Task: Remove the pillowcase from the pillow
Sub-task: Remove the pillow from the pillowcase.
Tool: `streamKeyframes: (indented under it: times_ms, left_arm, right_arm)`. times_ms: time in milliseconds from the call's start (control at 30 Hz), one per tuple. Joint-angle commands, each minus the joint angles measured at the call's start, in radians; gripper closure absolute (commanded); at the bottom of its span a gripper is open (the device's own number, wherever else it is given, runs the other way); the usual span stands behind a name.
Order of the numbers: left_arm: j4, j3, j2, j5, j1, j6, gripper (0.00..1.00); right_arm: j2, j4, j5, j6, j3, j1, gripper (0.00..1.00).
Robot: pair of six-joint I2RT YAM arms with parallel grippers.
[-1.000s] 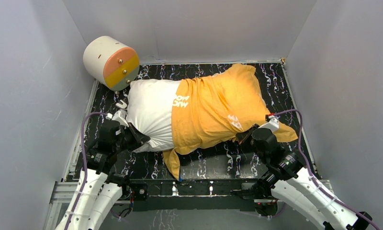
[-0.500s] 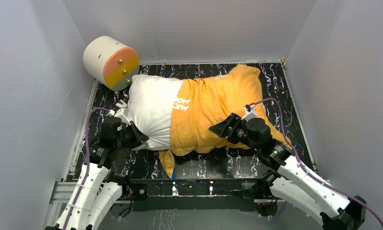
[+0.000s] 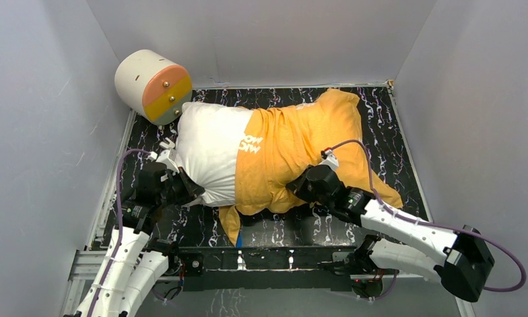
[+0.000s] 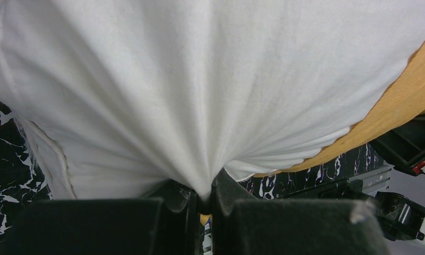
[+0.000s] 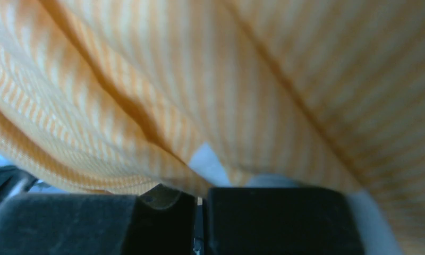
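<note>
Two hands closed: left hand point(image 4: 202, 201) pinching pillow point(image 4: 200, 79) corner; right hand point(image 5: 200, 201) narrow, nipping pillowcase point(image 5: 242, 79) at pillow's near edge.

The pillowcase point(image 3: 301, 148) hides the pillow's point(image 3: 208, 152) end toward the table's point(image 3: 281, 228) right edge; the right wrist view shows its folds blurred.

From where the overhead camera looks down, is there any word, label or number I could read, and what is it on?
White lettering, two short rows on the orange pillowcase beside the bare pillow: upside down, it looks like "MOW" and "MIC".
Cylinder in the far left corner: no writing visible.
Nothing else carries text.
</note>
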Motion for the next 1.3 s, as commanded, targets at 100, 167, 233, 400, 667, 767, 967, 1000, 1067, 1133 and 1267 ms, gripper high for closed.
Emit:
streamKeyframes:
  times_ms: [100,167,233,400,667,767,967,1000,1067,1133,1267]
  left_arm:
    - [0.045,0.014,-0.032,-0.040,0.006,0.010,1.00]
    - [0.046,0.015,-0.036,-0.038,0.006,0.012,1.00]
    - [0.042,0.013,-0.042,-0.062,0.006,0.007,1.00]
    - [0.036,0.014,-0.063,-0.081,0.006,0.001,1.00]
    - [0.048,0.012,-0.043,-0.040,0.006,0.009,1.00]
    - [0.056,0.008,-0.039,-0.022,0.006,0.010,1.00]
    - [0.061,0.007,-0.040,-0.008,0.006,0.014,1.00]
    - [0.063,0.005,-0.040,-0.006,0.006,0.014,1.00]
    - [0.066,0.005,-0.038,-0.003,0.006,0.015,1.00]
    - [0.067,0.005,-0.034,0.003,0.006,0.016,1.00]
    - [0.067,0.005,-0.031,0.006,0.006,0.017,1.00]
  right_arm:
    - [0.095,-0.212,0.444,-0.262,0.154,-0.004,1.00]
    - [0.082,-0.249,0.550,-0.322,0.189,-0.014,1.00]
    - [0.054,-0.270,0.629,-0.376,0.216,-0.025,1.00]
    - [-0.011,-0.302,0.602,-0.465,0.238,-0.140,1.00]
    - [-0.053,-0.224,0.100,-0.339,0.173,-0.181,0.98]
    - [-0.089,-0.051,-0.192,-0.308,0.098,-0.180,0.63]
    - [-0.133,0.040,-0.440,-0.189,0.033,-0.177,0.33]
    - [-0.138,0.062,-0.467,-0.184,0.019,-0.174,0.31]
    - [-0.131,0.104,-0.471,-0.183,-0.008,-0.149,0.25]
    - [-0.097,0.104,-0.344,-0.169,-0.012,-0.075,0.22]
    - [0.039,0.239,-0.044,-0.153,-0.013,0.125,0.18]
